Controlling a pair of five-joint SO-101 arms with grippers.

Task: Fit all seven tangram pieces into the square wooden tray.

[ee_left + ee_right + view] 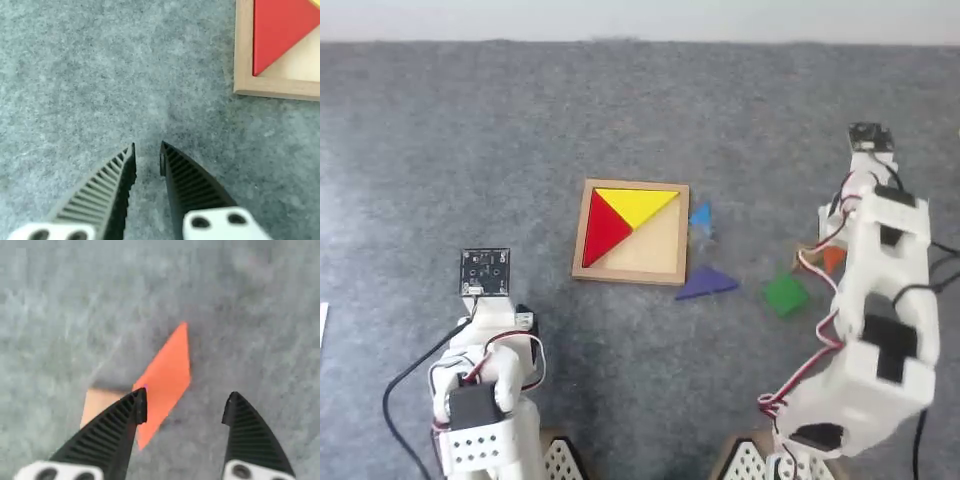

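Note:
The square wooden tray point(665, 262) lies mid-table and holds a red triangle point(603, 229) and a yellow triangle point(635, 205). To its right on the felt are a small blue triangle point(701, 215), a purple triangle point(705, 283) and a green square point(785, 294). An orange parallelogram point(167, 375) lies under my open right gripper point(185, 405), one fingertip point(137, 402) over its edge; nothing is held. A pale tan piece point(97, 405) touches the orange one. My left gripper point(148, 150) is low over bare felt with its fingers nearly together, near the tray's corner point(245, 75).
Grey felt covers the whole table point(470, 130). The right arm point(880, 290) stands over the orange piece point(833, 258) at the right side. The left arm point(485, 390) is at the front left, short of the tray.

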